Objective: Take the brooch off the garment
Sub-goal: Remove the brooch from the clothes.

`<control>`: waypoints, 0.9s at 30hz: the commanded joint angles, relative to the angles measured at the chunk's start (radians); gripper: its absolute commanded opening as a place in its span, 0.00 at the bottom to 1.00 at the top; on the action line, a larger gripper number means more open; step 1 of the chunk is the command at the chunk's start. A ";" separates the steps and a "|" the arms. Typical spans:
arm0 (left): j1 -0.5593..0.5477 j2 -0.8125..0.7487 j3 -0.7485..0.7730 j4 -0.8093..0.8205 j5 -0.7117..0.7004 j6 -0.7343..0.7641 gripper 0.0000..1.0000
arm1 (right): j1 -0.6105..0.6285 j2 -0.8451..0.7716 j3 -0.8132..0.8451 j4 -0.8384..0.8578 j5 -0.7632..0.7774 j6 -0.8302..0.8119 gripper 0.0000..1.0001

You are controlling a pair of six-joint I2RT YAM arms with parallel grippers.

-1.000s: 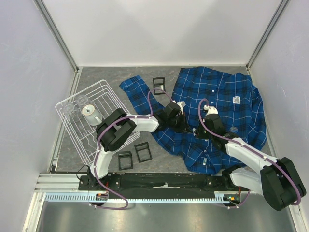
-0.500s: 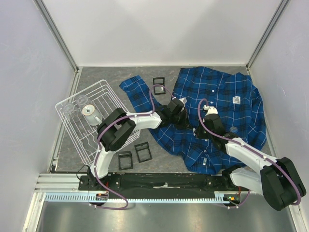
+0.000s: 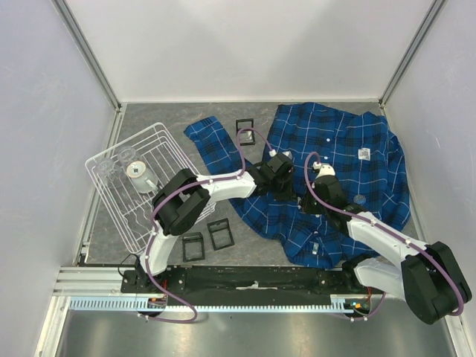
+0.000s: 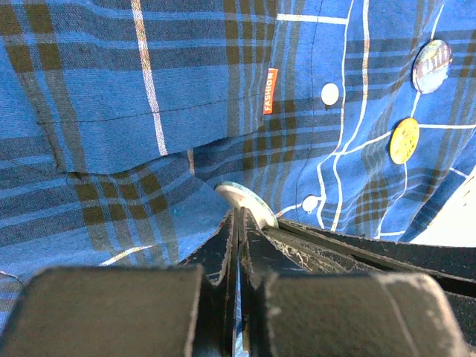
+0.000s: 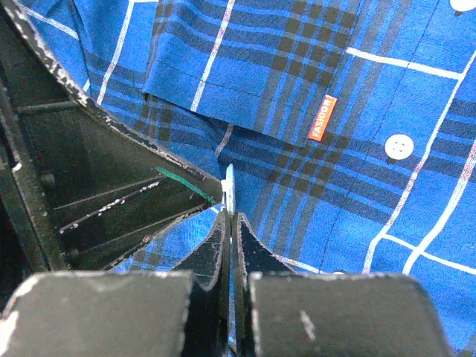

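The garment, a blue plaid shirt, lies spread over the right half of the table. Both grippers meet above its middle, tip to tip. My left gripper is shut, with its tips at the back of the round, pale-rimmed brooch. The right gripper is shut on the rim of the brooch, which stands edge-on. In the top view the left gripper and right gripper hide the brooch.
Two more badges, one pale and one yellow, are pinned near white buttons. An orange label is sewn by a pocket. A white wire basket holding cups stands at the left. Black square frames lie near the front.
The left gripper slid a little up and right over the shirt, towards the right gripper, and its jaws came fully shut. The right arm stayed still.
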 commanded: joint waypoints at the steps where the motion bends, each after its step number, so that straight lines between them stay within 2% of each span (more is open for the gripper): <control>1: -0.004 0.027 0.049 -0.020 -0.029 0.003 0.02 | 0.010 0.001 0.017 -0.007 -0.004 -0.013 0.00; 7: -0.010 0.028 0.041 -0.036 -0.038 -0.006 0.02 | 0.010 0.001 0.016 -0.005 -0.004 -0.011 0.00; 11: -0.014 0.007 0.016 -0.040 -0.093 -0.016 0.02 | 0.009 0.000 0.014 -0.007 -0.004 -0.013 0.00; 27: -0.022 0.034 0.055 -0.008 -0.005 -0.033 0.02 | 0.016 0.015 0.014 0.006 -0.018 -0.019 0.00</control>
